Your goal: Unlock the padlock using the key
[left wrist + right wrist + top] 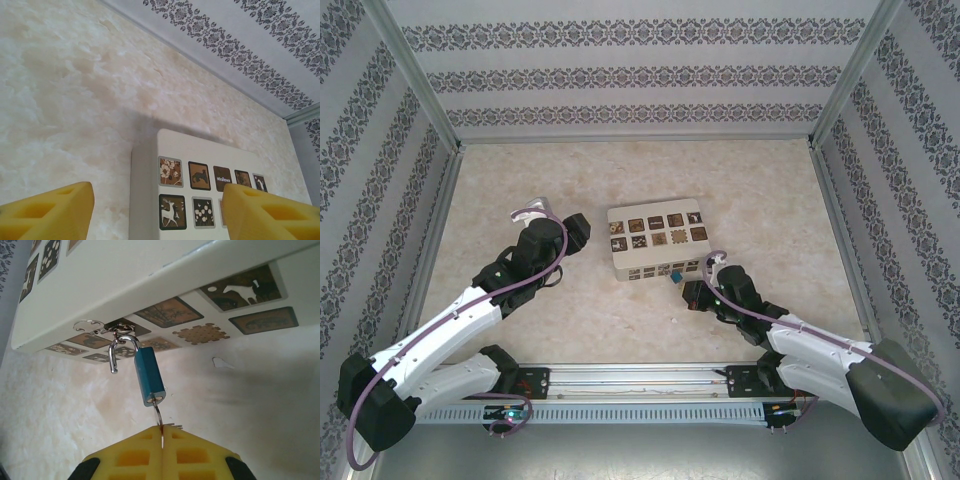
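The small blue padlock (149,375) hangs by its silver shackle (116,354) from a wire hasp on the near side of the white box (125,285). One shackle end stands free of the body. The thin key (158,416) sits in the padlock's bottom keyhole, and my right gripper (162,432) is shut on its bow. From above, the padlock (677,277) is a blue speck at the box's near edge, right at the right gripper (690,291). My left gripper (157,200) stands open, nothing between its yellow fingers (55,212), hovering at the left end of the white box (145,165).
The white box (658,240) topped with brown patterned tiles lies mid-table. Patterned walls and metal frame posts (420,100) enclose the marble-look table (520,170) on three sides. A rail (640,378) carrying the arm bases runs along the near edge.
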`<action>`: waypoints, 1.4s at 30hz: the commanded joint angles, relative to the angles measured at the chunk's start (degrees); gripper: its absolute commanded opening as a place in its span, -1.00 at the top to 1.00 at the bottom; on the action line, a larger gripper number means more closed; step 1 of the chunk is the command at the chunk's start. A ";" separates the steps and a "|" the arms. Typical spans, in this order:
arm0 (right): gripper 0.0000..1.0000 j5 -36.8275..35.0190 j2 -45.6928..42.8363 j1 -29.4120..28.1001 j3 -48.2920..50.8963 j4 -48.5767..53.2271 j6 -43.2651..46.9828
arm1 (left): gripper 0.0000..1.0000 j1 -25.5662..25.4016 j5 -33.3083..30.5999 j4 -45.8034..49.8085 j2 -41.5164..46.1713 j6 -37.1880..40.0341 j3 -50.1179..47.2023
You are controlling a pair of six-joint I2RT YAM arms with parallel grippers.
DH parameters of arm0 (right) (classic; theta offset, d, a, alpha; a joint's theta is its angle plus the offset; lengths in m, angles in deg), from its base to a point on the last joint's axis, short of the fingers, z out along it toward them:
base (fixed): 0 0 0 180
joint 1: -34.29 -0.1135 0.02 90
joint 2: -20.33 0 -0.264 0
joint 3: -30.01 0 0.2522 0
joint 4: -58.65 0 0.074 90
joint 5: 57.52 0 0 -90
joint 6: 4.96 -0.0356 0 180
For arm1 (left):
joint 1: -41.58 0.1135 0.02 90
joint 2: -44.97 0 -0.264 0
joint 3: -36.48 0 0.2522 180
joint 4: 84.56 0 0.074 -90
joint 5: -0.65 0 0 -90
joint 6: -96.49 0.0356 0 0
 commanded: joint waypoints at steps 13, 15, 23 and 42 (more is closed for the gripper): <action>0.52 8.04 5.40 1.53 -3.76 1.88 1.38 | -0.43 0.86 -1.05 0.18 0.05 2.31 1.13; 0.27 9.31 5.28 2.13 -4.75 3.82 2.68 | -0.43 0.86 -1.22 0.36 0.19 2.52 1.33; -0.23 10.87 2.39 5.07 -9.32 10.46 10.60 | -0.51 1.19 0.34 -1.50 0.51 3.70 0.32; -0.77 20.88 16.95 13.39 -19.02 2.48 20.94 | -0.66 6.68 16.28 -7.26 -7.01 0.48 -3.09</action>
